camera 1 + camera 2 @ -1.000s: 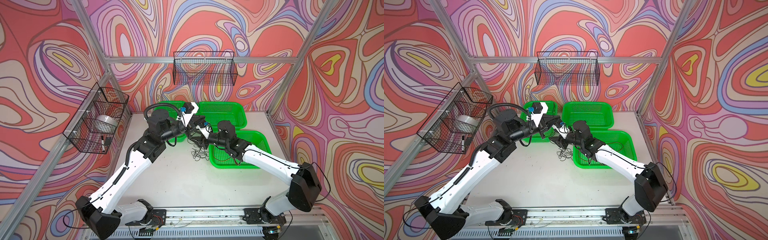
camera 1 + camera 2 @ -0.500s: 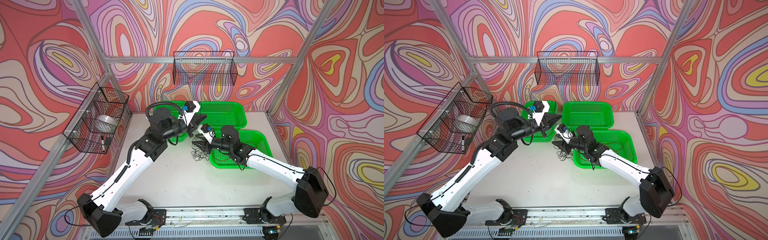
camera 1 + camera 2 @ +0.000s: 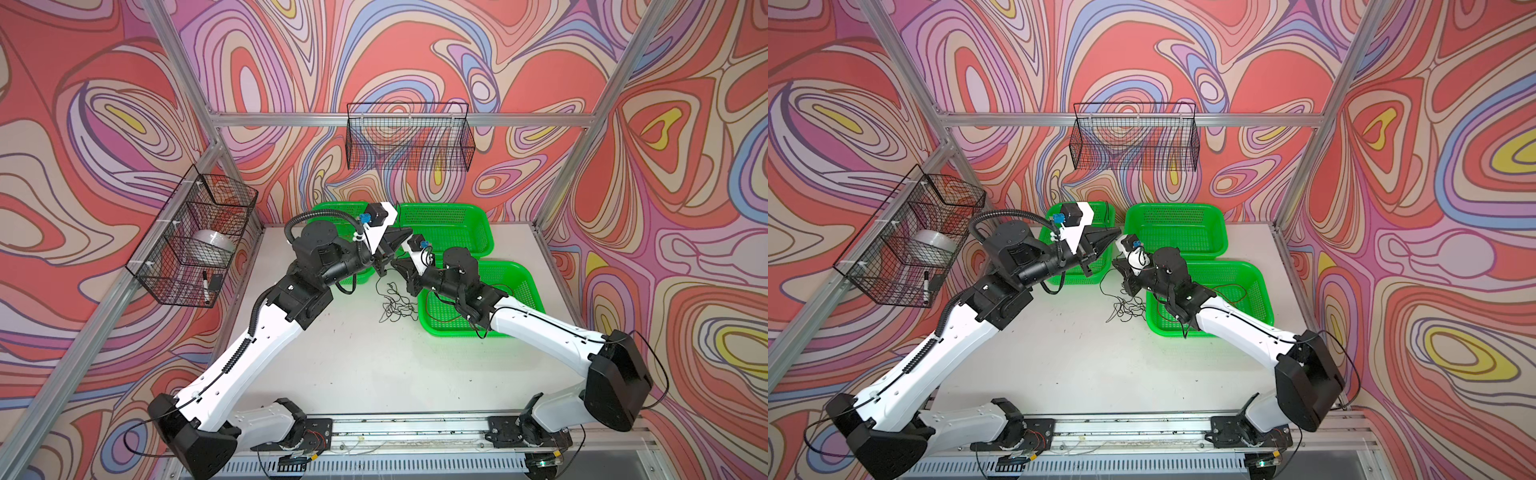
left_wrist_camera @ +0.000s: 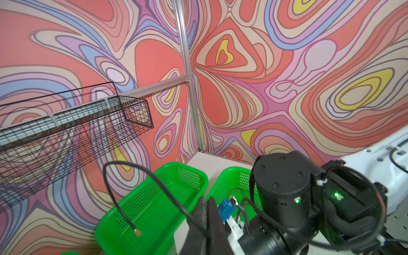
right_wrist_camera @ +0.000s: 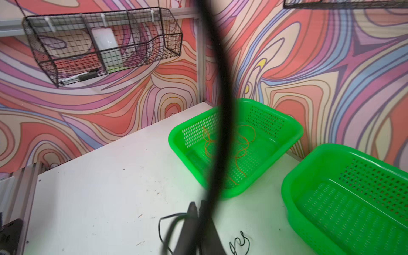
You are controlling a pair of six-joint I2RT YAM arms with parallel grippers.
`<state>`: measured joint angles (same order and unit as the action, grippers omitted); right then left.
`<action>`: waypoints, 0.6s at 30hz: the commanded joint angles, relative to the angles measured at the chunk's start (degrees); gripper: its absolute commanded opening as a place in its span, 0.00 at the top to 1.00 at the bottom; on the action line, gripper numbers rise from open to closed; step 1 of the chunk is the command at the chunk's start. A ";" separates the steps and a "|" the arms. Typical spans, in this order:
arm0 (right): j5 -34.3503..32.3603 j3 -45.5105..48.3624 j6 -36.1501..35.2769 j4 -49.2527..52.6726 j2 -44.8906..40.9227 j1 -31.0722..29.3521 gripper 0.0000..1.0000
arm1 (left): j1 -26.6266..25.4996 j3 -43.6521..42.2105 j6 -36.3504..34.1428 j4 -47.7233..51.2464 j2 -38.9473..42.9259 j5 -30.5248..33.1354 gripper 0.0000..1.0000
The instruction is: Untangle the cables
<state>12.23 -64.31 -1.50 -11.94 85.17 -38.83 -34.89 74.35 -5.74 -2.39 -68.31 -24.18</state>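
operator: describe the cables.

unit: the black cables (image 3: pixel 395 301) were very thin. they lay as one knotted tangle of small loops on the white table (image 3: pixel 374 365), just beside the near green basket (image 3: pixel 440 330). one orange cable (image 5: pixel 240 141) lay coiled by itself inside the far green basket (image 5: pixel 293 130).

operator: state their position relative to your grippers.

unit: the tangle lay below both grippers, and thin strands rose from it toward them. my left gripper (image 4: pixel 206 202) was pressed closed on one black strand (image 4: pixel 154 180). that strand looped upward, and its free end (image 4: pixel 138 231) carried a small metal tip. my right gripper (image 5: pixel 196 207) was fully closed, well above the table and near the left one. a black strand ran past its fingertips. i could not tell whether it was pinched there.
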 commanded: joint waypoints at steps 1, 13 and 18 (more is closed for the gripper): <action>-4.63 -5.37 2.90 0.74 2.74 2.86 1.00 | 0.04 -3.53 1.15 -3.06 2.31 6.71 0.70; -10.94 -26.74 0.27 7.59 19.26 11.66 1.00 | 6.72 -16.64 11.41 -1.97 9.24 19.02 0.00; -14.97 -34.90 -2.03 9.56 27.14 14.48 1.00 | 8.40 -23.40 12.95 0.64 9.95 18.12 0.00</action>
<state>0.97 -95.96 -1.43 -4.93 109.14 -25.82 -26.65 54.08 4.86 -4.80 -58.87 -6.59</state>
